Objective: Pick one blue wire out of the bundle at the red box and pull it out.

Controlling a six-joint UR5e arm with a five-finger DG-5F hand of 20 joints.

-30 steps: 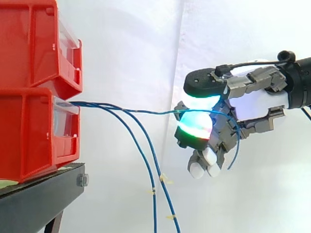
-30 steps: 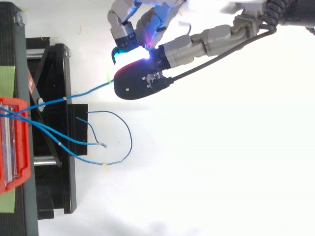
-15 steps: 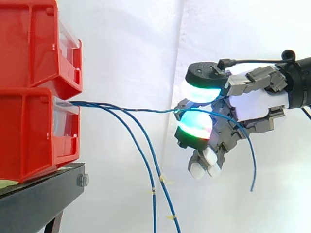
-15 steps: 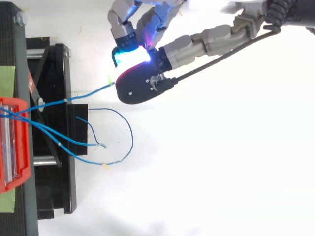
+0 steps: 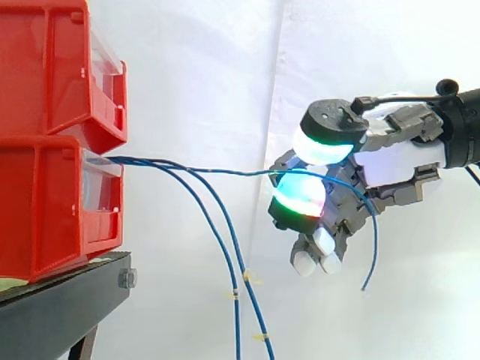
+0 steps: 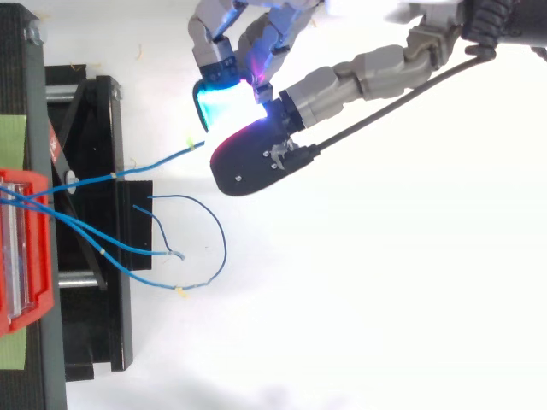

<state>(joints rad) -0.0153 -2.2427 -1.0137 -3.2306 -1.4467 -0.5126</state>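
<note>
Several blue wires come out of the front of the lower red box [image 5: 45,210]. One blue wire [image 5: 225,172] runs almost level to my hand [image 5: 390,161] and lies over a green-glowing fingertip [image 5: 300,196]. The thumb pad [image 5: 324,146] is lifted off it, up and to the right, leaving a small gap. The wire's free end [image 5: 373,247] hangs down behind the fingers. In the top view the same wire [image 6: 154,161] reaches the cyan fingertip [image 6: 215,101], with the thumb [image 6: 252,162] swung away from it. The other blue wires [image 5: 229,247] droop to the floor.
A second red box [image 5: 45,67] sits on top of the lower one, both on a black stand [image 5: 60,304]. In the top view the loose wires [image 6: 205,256] curl in a loop on the white floor beside the stand [image 6: 94,282]. A white curtain hangs behind.
The thumb has lifted and swung away from the fingertip, letting go of the pinch on the blue wire. The wire's free end has dropped and swung below the hand.
</note>
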